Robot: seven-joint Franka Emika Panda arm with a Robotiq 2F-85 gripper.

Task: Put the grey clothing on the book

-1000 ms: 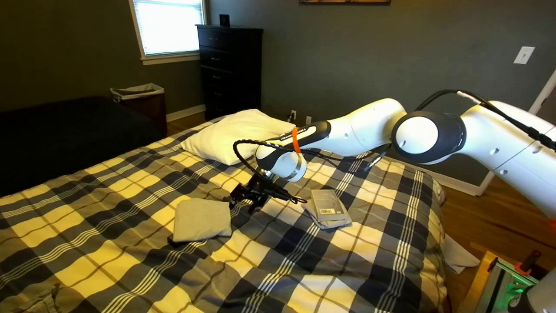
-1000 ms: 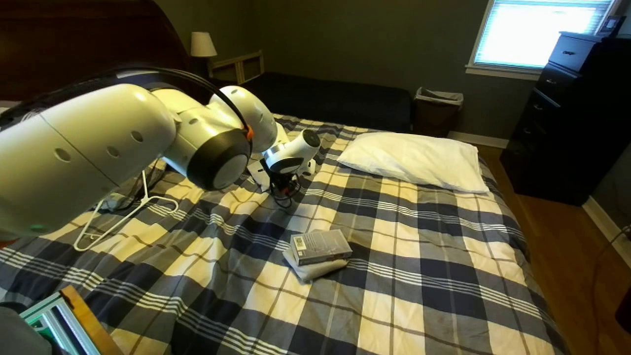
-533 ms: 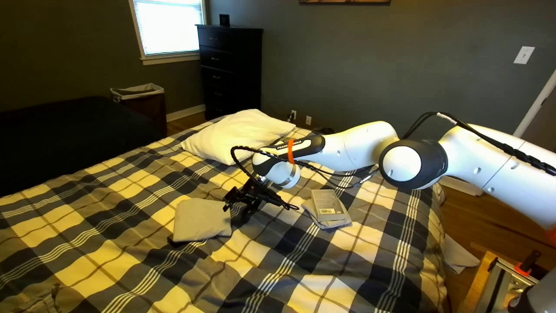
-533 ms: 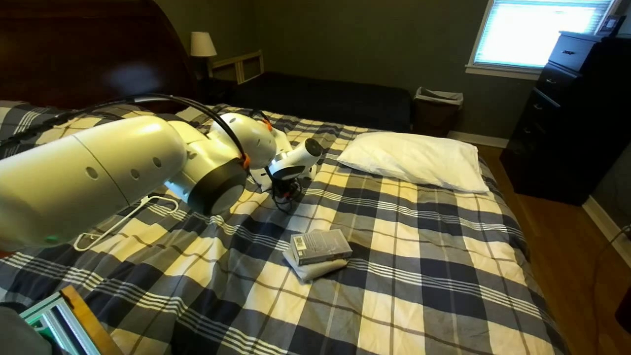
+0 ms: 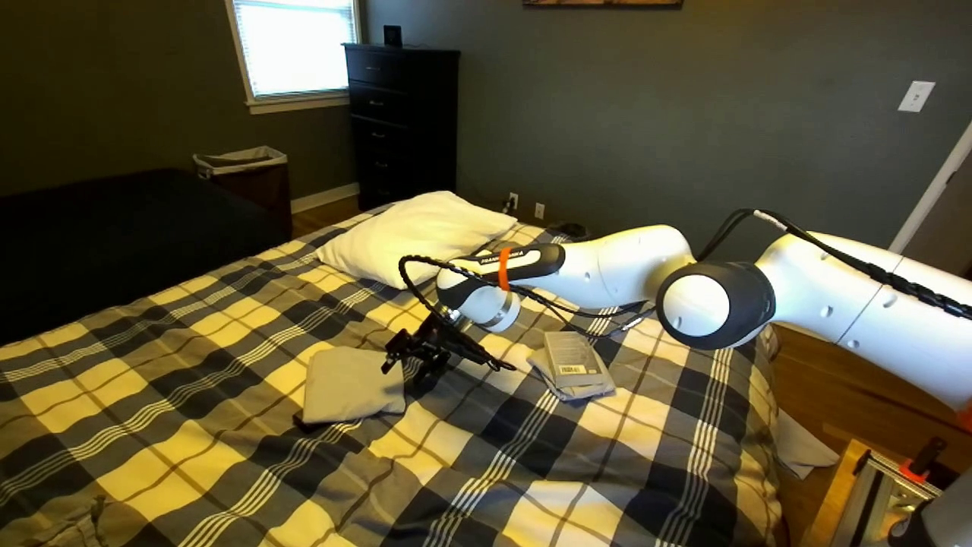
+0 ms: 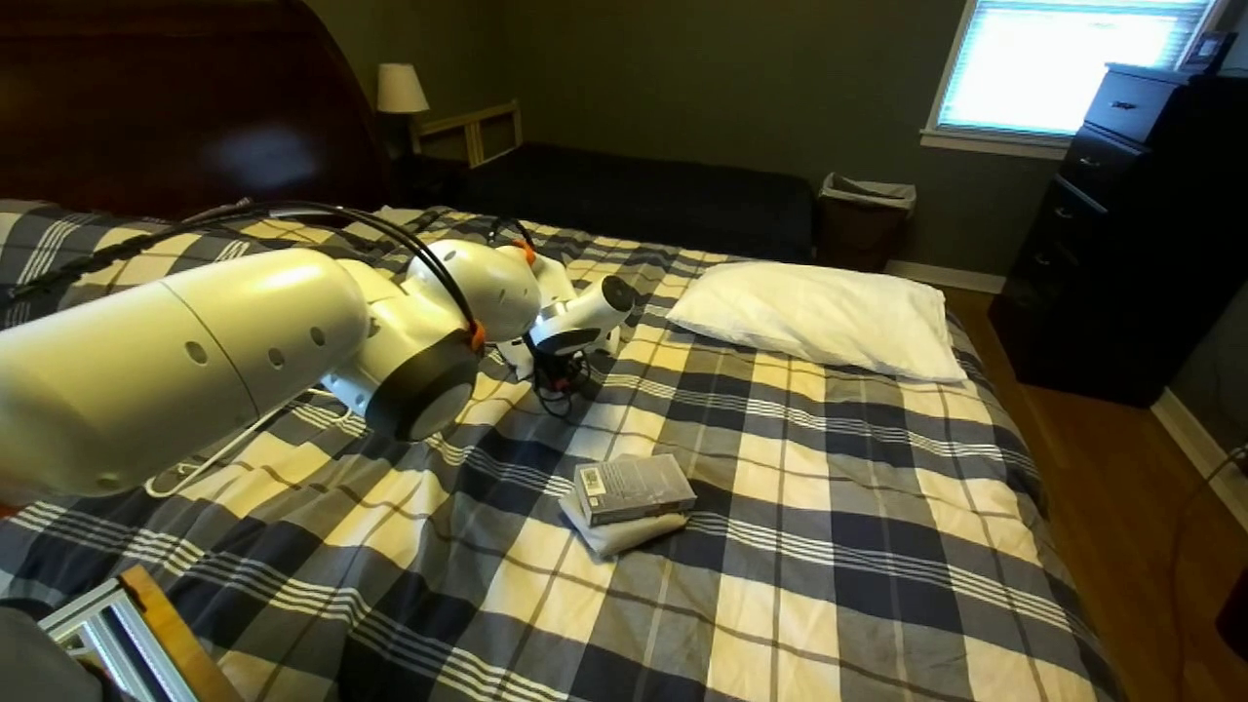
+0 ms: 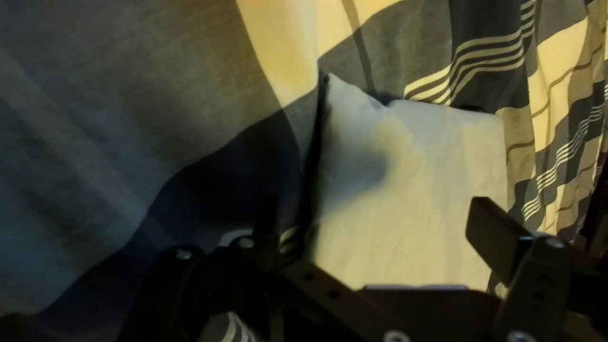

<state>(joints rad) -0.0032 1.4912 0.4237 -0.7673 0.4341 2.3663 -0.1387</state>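
Observation:
The grey clothing (image 5: 353, 385), a folded light grey-beige cloth, lies flat on the bed, left of the book in an exterior view. It fills the middle of the wrist view (image 7: 403, 190). My gripper (image 5: 405, 371) is open at its right edge, one finger over the cloth and one beyond it. In the wrist view the gripper (image 7: 373, 209) has its fingers wide apart, nothing held; contact cannot be told. The book (image 5: 571, 355), grey with a barcode label, rests on another folded grey cloth (image 6: 629, 532). In an exterior view the book (image 6: 636, 487) shows clearly, while my fingers are hidden behind the wrist.
A white pillow (image 5: 418, 235) lies at the far side of the bed. A white hanger (image 6: 224, 450) lies partly under the arm in an exterior view. The plaid bedspread (image 6: 829, 604) is wrinkled. Black cables (image 5: 562, 308) hang along the arm.
The arm has lowered, and my gripper has moved down and slightly left in an exterior view, over the clothing's right edge. The clothing and the book have not moved.

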